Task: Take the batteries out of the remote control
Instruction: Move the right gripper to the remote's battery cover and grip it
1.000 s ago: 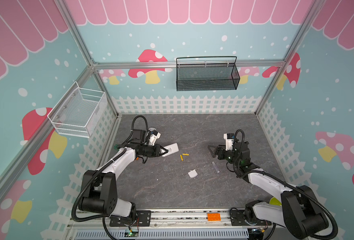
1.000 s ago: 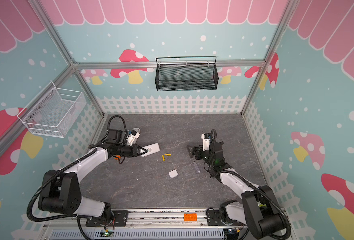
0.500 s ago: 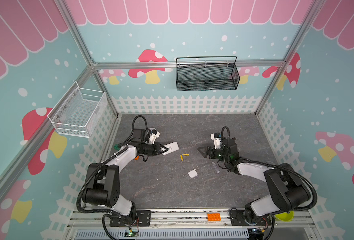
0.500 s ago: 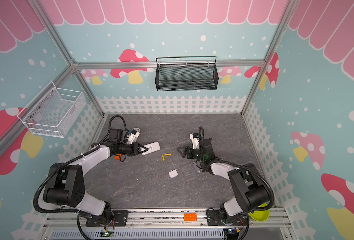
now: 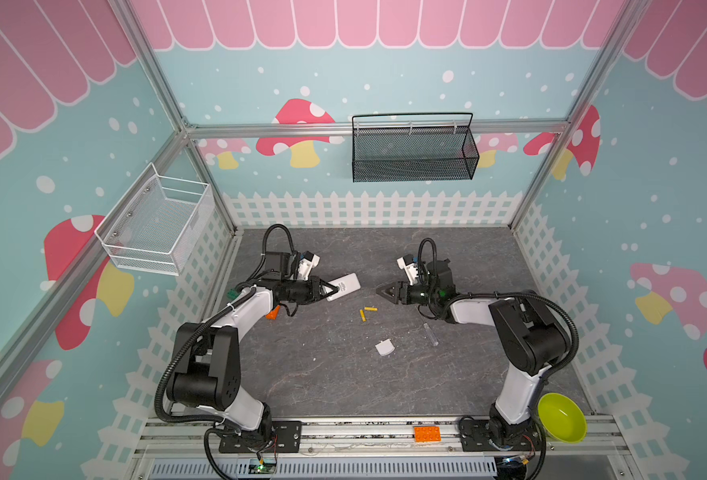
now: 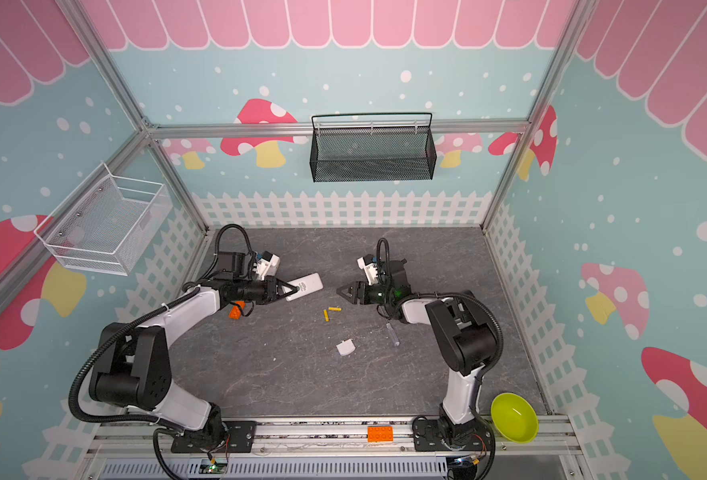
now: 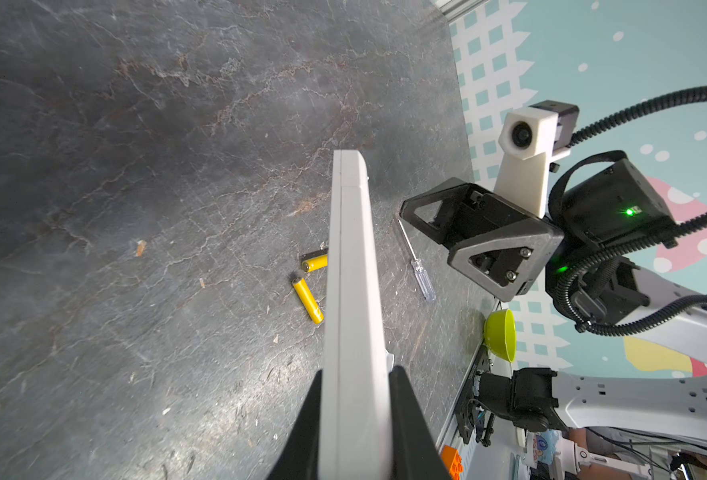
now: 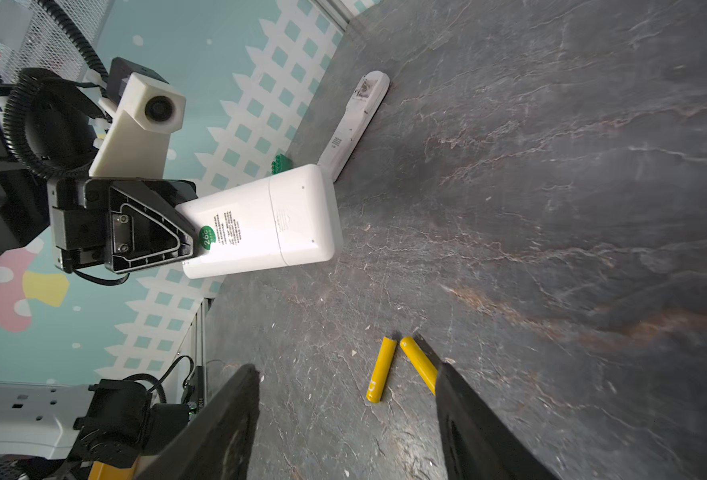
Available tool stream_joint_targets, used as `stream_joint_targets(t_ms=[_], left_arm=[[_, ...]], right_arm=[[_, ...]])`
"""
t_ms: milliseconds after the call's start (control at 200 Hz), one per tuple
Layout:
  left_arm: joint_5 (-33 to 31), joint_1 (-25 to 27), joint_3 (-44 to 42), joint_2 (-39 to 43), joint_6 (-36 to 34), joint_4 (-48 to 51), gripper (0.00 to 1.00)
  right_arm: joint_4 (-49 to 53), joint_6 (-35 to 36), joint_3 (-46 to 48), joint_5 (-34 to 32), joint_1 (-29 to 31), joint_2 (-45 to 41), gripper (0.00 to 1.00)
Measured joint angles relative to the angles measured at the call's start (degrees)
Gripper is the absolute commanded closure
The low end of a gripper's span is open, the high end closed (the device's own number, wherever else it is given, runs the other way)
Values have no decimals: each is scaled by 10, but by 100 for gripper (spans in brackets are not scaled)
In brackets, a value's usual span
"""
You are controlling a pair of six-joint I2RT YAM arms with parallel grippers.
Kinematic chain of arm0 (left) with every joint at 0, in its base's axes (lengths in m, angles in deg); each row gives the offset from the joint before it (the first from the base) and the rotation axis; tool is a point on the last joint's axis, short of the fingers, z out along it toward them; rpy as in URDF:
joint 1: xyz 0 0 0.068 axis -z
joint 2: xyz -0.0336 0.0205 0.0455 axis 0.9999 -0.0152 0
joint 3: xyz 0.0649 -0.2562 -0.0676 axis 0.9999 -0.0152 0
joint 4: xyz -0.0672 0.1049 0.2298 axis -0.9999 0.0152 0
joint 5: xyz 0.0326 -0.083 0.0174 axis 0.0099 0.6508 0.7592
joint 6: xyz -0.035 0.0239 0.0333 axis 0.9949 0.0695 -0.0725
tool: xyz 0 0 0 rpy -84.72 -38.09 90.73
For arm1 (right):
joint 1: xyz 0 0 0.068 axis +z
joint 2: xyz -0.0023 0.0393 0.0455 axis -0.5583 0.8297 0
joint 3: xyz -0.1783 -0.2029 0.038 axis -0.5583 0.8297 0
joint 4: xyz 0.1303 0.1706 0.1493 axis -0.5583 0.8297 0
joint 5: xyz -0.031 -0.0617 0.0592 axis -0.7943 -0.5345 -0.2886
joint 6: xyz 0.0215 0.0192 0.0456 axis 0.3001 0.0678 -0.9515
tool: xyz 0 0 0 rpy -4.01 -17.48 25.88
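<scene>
**Approach of the second arm.** The left claw (image 5: 329,289) stays pinched on one end of the white remote (image 5: 344,285), holding it over the tabletop (image 5: 322,374) much as it did a second ago. The right claw (image 5: 381,291) has swung in from the right of the tabletop. It now faces the remote's free end, near but not touching, and in the right wrist view we see its jaws spread and empty. Two yellow batteries (image 5: 362,316) lie loose on the tabletop between the claws. A detached white cover (image 5: 384,347) and the screwdriver (image 5: 430,335) lie nearer the front. The held remote's back panel (image 8: 302,216) looks closed. We therefore judge that the black batteries, unseen here, remain inside, and that this approach prepares its opening.
</scene>
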Motion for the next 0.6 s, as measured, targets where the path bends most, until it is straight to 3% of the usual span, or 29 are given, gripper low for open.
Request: stream_joint_targets(t_ms=[600], left_arm=[[10, 33, 30, -38, 8, 4, 100]], right_arm=[[-32, -35, -145, 90, 16, 148, 36]])
